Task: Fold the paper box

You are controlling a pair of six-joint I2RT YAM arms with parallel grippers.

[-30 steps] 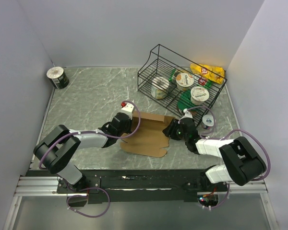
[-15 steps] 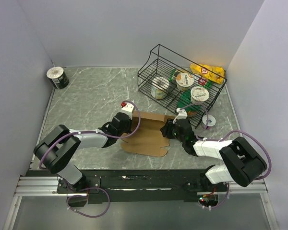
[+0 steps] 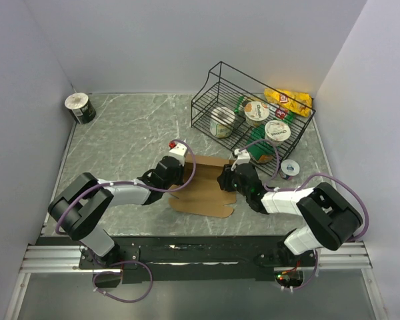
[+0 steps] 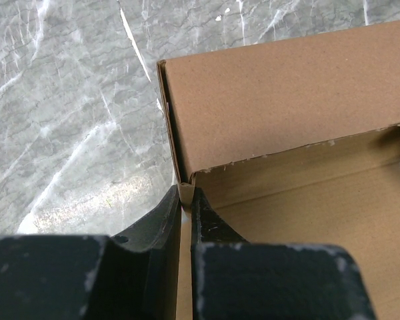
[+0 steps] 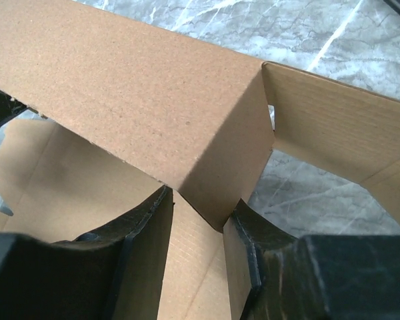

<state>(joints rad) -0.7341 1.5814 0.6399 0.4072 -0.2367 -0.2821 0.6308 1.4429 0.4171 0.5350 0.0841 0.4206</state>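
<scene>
The paper box (image 3: 205, 193) is brown cardboard, partly folded, lying between the two arms at the table's middle front. My left gripper (image 3: 181, 175) is at its left edge. In the left wrist view the left gripper (image 4: 186, 200) is shut on the bottom of the raised left wall of the box (image 4: 287, 100). My right gripper (image 3: 226, 180) is at the box's right side. In the right wrist view the right gripper (image 5: 200, 217) straddles a folded corner of the box (image 5: 133, 100), with both fingers against the cardboard.
A black wire basket (image 3: 217, 73) stands at the back right with yoghurt cups (image 3: 277, 132) in it. A yellow snack bag (image 3: 290, 100) lies behind it. A small tape roll (image 3: 290, 168) lies right of the box. A dark can (image 3: 80, 108) stands at the far left corner.
My right gripper has moved left, onto the box's right corner, and the right wall still stands outward. The left gripper has stayed in place on the left wall.
</scene>
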